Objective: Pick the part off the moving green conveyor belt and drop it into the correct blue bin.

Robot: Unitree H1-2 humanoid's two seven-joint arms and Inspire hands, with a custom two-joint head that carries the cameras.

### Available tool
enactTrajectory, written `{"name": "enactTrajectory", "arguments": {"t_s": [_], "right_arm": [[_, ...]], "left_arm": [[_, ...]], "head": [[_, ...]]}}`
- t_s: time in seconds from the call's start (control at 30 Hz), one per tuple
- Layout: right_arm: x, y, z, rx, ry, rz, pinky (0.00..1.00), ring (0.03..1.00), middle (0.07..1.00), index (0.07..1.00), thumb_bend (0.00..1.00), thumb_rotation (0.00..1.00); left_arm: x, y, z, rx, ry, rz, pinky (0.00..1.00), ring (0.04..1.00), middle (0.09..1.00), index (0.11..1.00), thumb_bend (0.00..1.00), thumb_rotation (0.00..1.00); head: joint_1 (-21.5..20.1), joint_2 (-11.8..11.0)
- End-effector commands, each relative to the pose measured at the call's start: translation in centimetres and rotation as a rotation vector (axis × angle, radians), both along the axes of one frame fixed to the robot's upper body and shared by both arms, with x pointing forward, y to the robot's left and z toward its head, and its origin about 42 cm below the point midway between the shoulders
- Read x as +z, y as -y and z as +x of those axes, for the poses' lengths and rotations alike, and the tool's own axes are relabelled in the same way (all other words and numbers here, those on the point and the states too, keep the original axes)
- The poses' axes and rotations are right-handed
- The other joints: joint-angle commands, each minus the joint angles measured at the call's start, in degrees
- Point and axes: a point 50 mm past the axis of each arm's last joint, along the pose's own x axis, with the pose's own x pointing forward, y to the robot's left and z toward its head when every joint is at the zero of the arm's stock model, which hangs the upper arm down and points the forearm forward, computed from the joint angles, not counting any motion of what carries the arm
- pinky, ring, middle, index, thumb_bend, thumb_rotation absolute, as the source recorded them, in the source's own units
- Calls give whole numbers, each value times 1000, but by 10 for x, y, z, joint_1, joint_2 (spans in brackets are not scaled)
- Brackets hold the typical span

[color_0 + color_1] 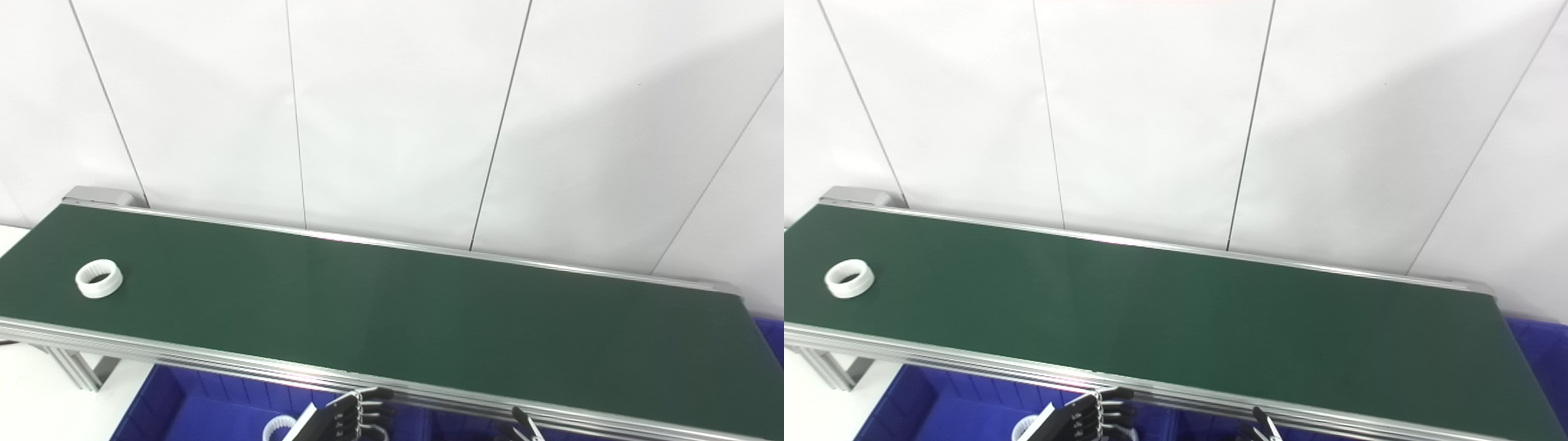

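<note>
A white toothed ring [99, 278] lies flat on the green conveyor belt [380, 306] near its left end; it also shows in the right eye view [849, 278]. My left hand [352, 413] is low at the bottom edge, below the belt's near rail, over a blue bin [184, 410]. Its dark fingers are curled and hold nothing that I can see. Another white ring [278, 427] lies in that bin beside the hand. Of my right hand [523, 425] only dark fingertips show at the bottom edge.
The belt's aluminium near rail [245, 361] runs between my hands and the belt. A second blue bin [773, 337] shows at the belt's right end. A white panelled wall stands close behind the belt. The conveyor's leg [73, 367] stands at lower left.
</note>
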Motion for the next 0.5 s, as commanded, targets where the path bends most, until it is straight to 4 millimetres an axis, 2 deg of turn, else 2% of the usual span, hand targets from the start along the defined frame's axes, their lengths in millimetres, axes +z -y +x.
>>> {"name": "enactTrajectory", "arguments": {"t_s": [0.0,0.17,0.3,0.47], "right_arm": [[9,-2,5,8,80,28,702,802,848,953,477,971],[6,-4,8,17,79,31,703,805,849,955,506,995],[6,-6,11,23,84,31,704,807,850,956,494,1000],[5,-9,12,23,83,32,711,809,851,958,492,1000]], "left_arm": [[11,2,9,-5,75,-5,626,686,709,775,964,259],[9,1,11,-3,69,-10,589,659,687,770,989,250],[9,-1,13,-2,70,-1,573,642,677,772,984,253],[20,-7,18,-13,112,20,543,609,657,760,982,243]], "head": [[-2,-1],[0,-7],[0,-8],[5,-6]]}}
